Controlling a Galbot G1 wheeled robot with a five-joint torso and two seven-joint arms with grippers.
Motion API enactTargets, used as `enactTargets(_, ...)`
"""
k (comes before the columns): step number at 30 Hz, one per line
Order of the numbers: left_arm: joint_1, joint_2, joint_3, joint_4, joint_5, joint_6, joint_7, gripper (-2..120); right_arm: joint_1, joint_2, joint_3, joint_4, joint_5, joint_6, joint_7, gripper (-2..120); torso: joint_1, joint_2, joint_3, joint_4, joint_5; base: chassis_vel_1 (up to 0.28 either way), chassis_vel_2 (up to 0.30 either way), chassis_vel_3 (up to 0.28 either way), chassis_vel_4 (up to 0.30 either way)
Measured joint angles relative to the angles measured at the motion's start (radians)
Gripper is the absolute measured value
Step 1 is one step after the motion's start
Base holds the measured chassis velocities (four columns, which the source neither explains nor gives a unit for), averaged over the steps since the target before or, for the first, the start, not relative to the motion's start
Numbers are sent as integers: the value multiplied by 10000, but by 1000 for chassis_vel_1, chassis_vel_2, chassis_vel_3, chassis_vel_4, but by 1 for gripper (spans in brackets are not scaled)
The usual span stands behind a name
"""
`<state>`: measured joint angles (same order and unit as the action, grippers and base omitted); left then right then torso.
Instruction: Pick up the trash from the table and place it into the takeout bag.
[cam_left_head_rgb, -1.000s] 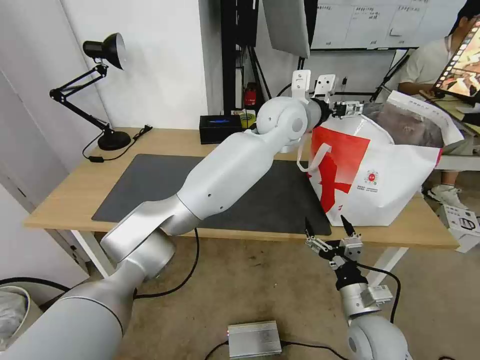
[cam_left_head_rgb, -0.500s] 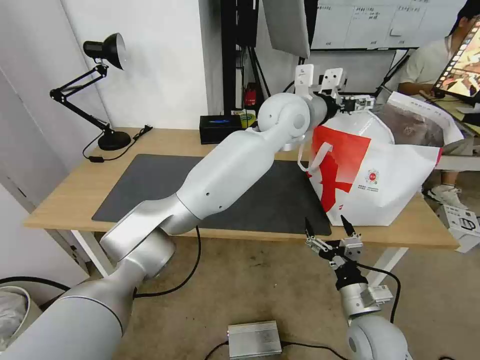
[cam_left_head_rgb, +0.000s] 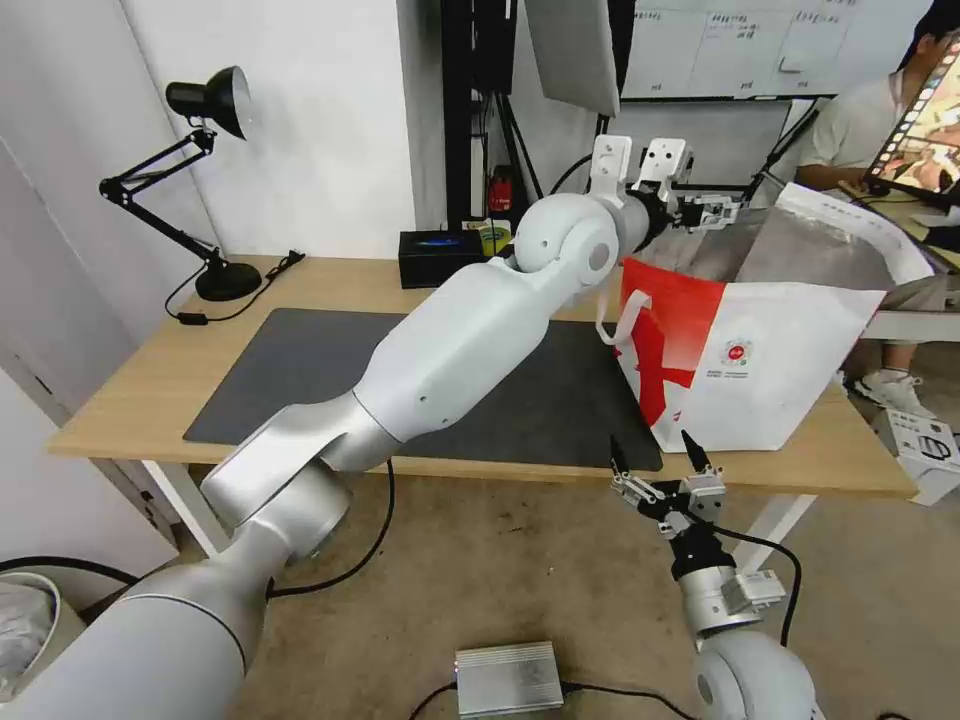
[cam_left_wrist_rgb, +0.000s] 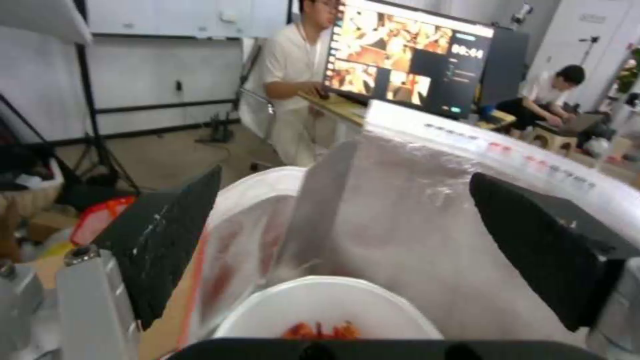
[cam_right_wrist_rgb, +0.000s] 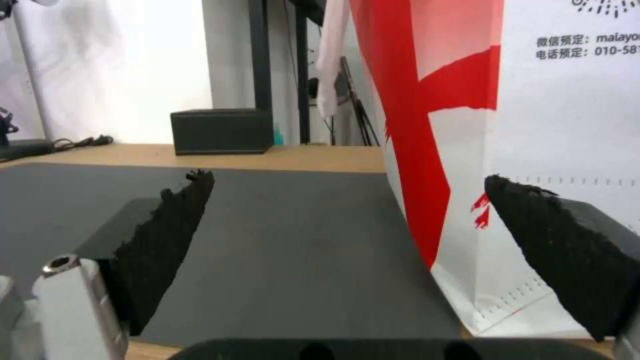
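One piece of trash I can make out: a white round bowl of red crayfish shells (cam_left_wrist_rgb: 327, 315), sitting down inside the takeout bag, right below my left gripper (cam_left_wrist_rgb: 347, 250). The bag is a big white tote with a broad red panel and silver foil lining (cam_left_head_rgb: 760, 375); it stands upright at the right end of the light wooden desk (cam_left_head_rgb: 300, 285), its base partly on the large dark grey rectangular mat (cam_left_head_rgb: 300, 370).

My left gripper (cam_left_head_rgb: 712, 212) hangs over the bag's open mouth, near the back rim. Its fingers are spread wide w/ nothing between them, so the bowl looks released, not held.

My right gripper (cam_left_head_rgb: 655, 462) is parked low, just in front of the desk's front edge, near the bag's bottom corner. Fingers spread too, empty.

Progress, as a judgement: the mat and the bare desk top that I can see carry no clamshell tray, tissue or knotted plastic bag. My left arm hides a strip of the mat, so I can't vouch for that part. What else lies in the bag besides the bowl, can't tell. It reads as late in the job, poss. the last item in.

Farther out: a black rectangular tissue box (cam_left_head_rgb: 440, 257) at the desk's back edge, and a black desk lamp (cam_left_head_rgb: 205, 180) on the left end.
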<state>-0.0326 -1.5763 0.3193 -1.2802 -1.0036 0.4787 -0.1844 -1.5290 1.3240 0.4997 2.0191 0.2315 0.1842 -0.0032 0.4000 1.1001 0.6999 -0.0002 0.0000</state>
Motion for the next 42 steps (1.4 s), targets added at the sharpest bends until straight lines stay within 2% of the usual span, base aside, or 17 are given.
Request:
enactTargets(5, 434, 434, -76, -148, 735, -579, 387, 100, -1, 0, 0, 0, 0, 0, -1, 100, 0, -1, 0, 0, -2, 0, 0, 0, 0)
enactTargets(8, 1023, 1019, -313, -321, 1388, -1307, 894, 100, -1, 0, 0, 0, 0, 0, 0, 100, 0, -1, 1, 3, -3, 0, 0, 0, 0)
enactTargets(9, 1023, 1019, -313, -321, 1388, -1307, 894, 100, -1, 0, 0, 0, 0, 0, 0, 100, 0, -1, 1, 3, -3, 0, 0, 0, 0)
enactTargets(12, 1667, 1711, -672, -554, 2351, -1793, 1394, 100, -1, -1, 1, -1, 0, 0, 1, 100, 0, -1, 1, 4, -4, 0, 0, 0, 0)
enactTargets(13, 1667, 1711, -672, -554, 2351, -1793, 1394, 100, -1, -1, 1, -1, 0, 0, 1, 100, 0, -1, 1, 4, -4, 0, 0, 0, 0)
enactTargets(15, 1987, 2125, -848, -843, 2588, -1910, 1495, 100, -1, 0, 0, 0, 0, 0, 0, 100, 0, -1, 1, 5, -4, 0, 0, 0, 0)
enactTargets(23, 2525, 2807, -1188, -1537, 2996, -1875, 1446, 100, -1, 0, 0, 0, 0, 0, -1, 100, 0, -2, 1, 1, -3, 0, 0, 0, 0)
enactTargets(30, 3326, 3404, -1740, -2331, 3110, -1555, 1239, 100, -1, 0, -1, 0, -1, 0, 0, 100, 0, -2, 0, 2, -1, 0, 0, 0, 0)
enactTargets(35, 3652, 3589, -1950, -2627, 3117, -1442, 1193, 100, 0, 0, -1, -1, 0, 0, 0, 100, 0, -2, 0, 2, -1, 0, 0, 0, 0)
enactTargets(42, 4714, 3998, -2702, -3388, 3255, -1184, 1171, 100, -1, 0, -1, 0, -1, 0, 0, 100, 0, -2, 1, 2, -3, 0, 0, 0, 0)
